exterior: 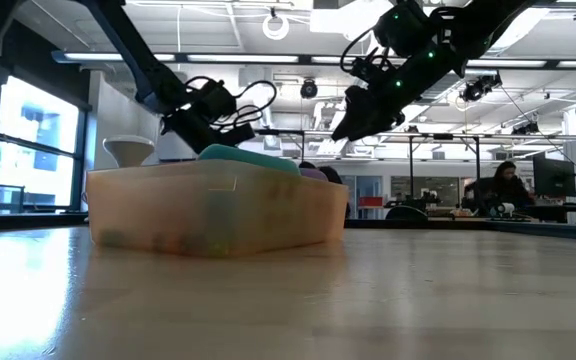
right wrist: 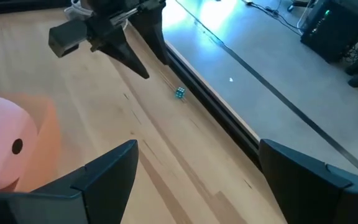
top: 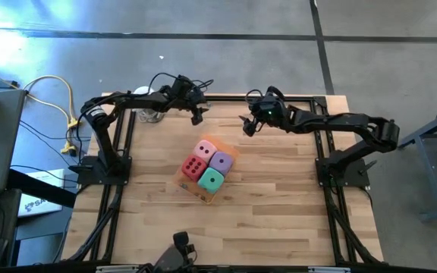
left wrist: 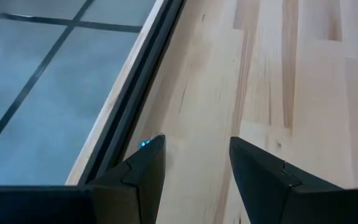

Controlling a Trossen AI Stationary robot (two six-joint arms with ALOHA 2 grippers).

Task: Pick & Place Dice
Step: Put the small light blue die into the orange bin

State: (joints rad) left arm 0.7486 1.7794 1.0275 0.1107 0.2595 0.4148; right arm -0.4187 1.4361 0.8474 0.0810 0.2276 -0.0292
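Note:
Four dice sit close together in a flat translucent orange tray [top: 180, 182] at the middle of the table: pink [top: 205, 149], purple [top: 221, 161], red [top: 194, 167] and teal [top: 212, 180]. My left gripper [top: 197, 115] hangs above the table's far edge, beyond the tray, open with nothing between its fingers [left wrist: 194, 146]. My right gripper [top: 247, 127] hovers beyond the tray's far right corner, open and empty [right wrist: 197, 149]. The right wrist view shows the pink die [right wrist: 2, 149] beside it and my left gripper [right wrist: 138, 59] farther off.
A tiny teal cube [right wrist: 179, 93] lies on the wood by the far black frame rail [right wrist: 210, 99], just under my left gripper. A white funnel-like object [top: 150, 114] stands at the far left. The near half of the table [top: 226, 235] is bare wood.

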